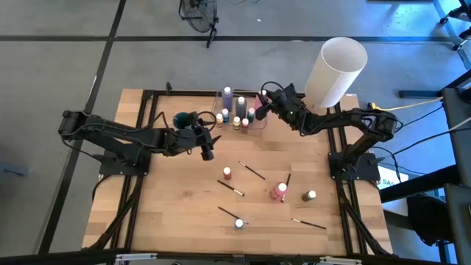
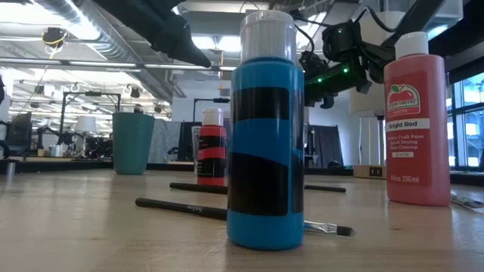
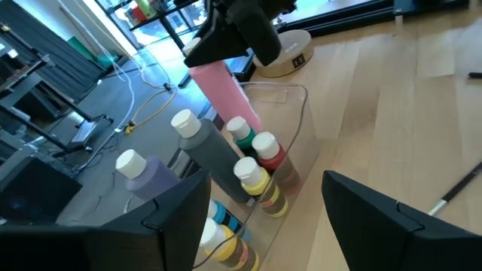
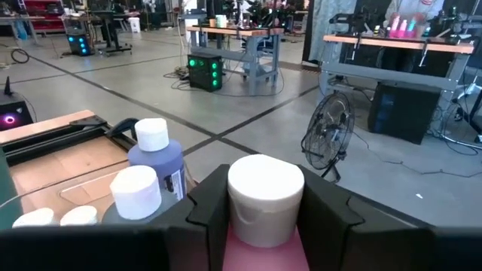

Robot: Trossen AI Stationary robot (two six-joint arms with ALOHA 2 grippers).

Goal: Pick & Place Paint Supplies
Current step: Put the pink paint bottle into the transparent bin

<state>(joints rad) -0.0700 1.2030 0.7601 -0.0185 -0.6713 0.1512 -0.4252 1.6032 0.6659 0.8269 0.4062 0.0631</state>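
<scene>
Right fingers (image 4: 263, 218) pinch one pink bottle (image 3: 226, 90); left fingers (image 3: 301, 218) spread, four brushes (image 1: 252, 171) loose

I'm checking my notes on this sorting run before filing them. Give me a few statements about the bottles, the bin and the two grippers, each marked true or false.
1. The right gripper is shut on a pink bottle. True.
2. The pink bottle lies flat on the table. False: it is held above the clear bin, over the bottles inside.
3. The left gripper is open and holds nothing. True.
4. The clear bin is empty. False: several bottles stand in it, among them a lilac bottle.
5. Brushes and bottles lie loose on the table, such as one brush. True.
</scene>
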